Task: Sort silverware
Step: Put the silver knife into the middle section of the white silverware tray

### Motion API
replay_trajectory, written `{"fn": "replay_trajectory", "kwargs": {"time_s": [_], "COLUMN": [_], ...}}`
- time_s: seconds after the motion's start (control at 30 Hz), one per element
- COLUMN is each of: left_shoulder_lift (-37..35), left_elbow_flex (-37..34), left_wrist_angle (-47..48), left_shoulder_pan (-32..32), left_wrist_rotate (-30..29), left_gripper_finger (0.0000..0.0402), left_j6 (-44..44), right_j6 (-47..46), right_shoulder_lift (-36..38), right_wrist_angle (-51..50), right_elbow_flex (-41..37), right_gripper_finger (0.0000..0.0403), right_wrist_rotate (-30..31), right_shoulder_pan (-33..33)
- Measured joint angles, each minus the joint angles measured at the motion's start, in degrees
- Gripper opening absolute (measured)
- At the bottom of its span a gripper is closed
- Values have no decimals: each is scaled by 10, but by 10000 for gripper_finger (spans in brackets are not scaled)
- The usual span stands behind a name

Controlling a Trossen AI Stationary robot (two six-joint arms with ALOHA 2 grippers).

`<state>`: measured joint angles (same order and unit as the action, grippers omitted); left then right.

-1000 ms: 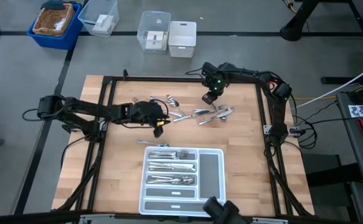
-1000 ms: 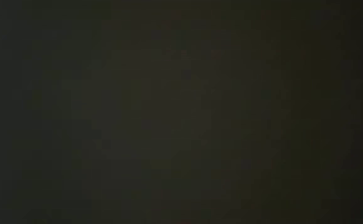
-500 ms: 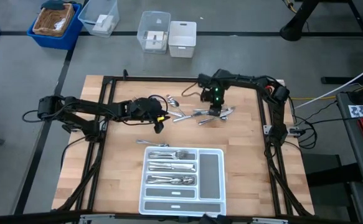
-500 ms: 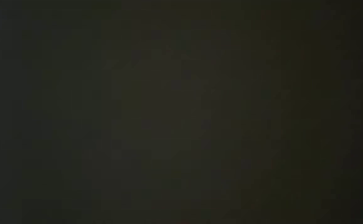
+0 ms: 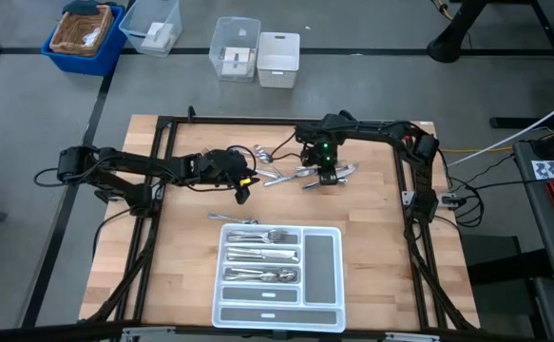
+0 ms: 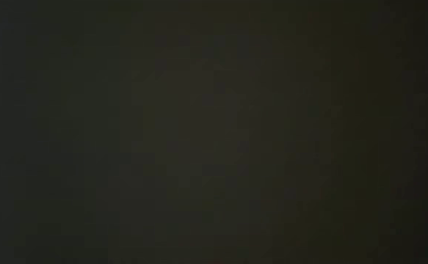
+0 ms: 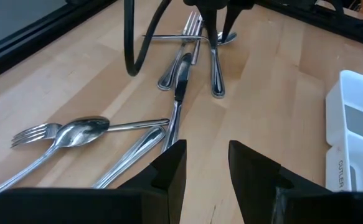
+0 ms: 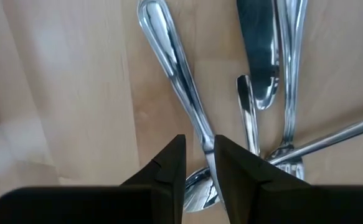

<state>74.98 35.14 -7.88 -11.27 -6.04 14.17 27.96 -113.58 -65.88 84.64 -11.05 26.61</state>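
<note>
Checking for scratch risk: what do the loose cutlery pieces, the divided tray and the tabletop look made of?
Slim shiny silver cutlery: polished metal, mirror reflections. White divided tray: likely plastic, matte with moulded rounded walls. Light tabletop: wood, grain and plank seams visible.

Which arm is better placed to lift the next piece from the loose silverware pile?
Right. The right gripper is just above the pile, part-open fingers over a slim shiny silver utensil handle. The left gripper is open, empty, short of the nearest silverware.
</note>
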Motion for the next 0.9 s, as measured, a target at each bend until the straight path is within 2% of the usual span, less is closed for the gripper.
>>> {"fn": "replay_trajectory", "kwargs": {"time_s": [0.3,0.47,0.63,0.9], "left_shoulder_lift": [0,0,0,0], "left_elbow_flex": [0,0,0,0], "left_wrist_angle": [0,0,2,5], "left_shoulder_pan": [0,0,0,0], "left_wrist_rotate": [0,0,0,0], "left_gripper_finger": [109,109,109,109], "left_j6": [0,0,-9,-10], "right_j6": [-4,-5,-5,-22], "right_shoulder_lift": [0,0,0,1], "right_wrist_angle": [22,22,55,82], "right_elbow_flex": [-4,-54,-93,-102], "right_gripper_finger": [85,85,85,85], "right_wrist_rotate": [-1,2,43,44], "right_shoulder_pan": [0,-4,-8,-12]}}
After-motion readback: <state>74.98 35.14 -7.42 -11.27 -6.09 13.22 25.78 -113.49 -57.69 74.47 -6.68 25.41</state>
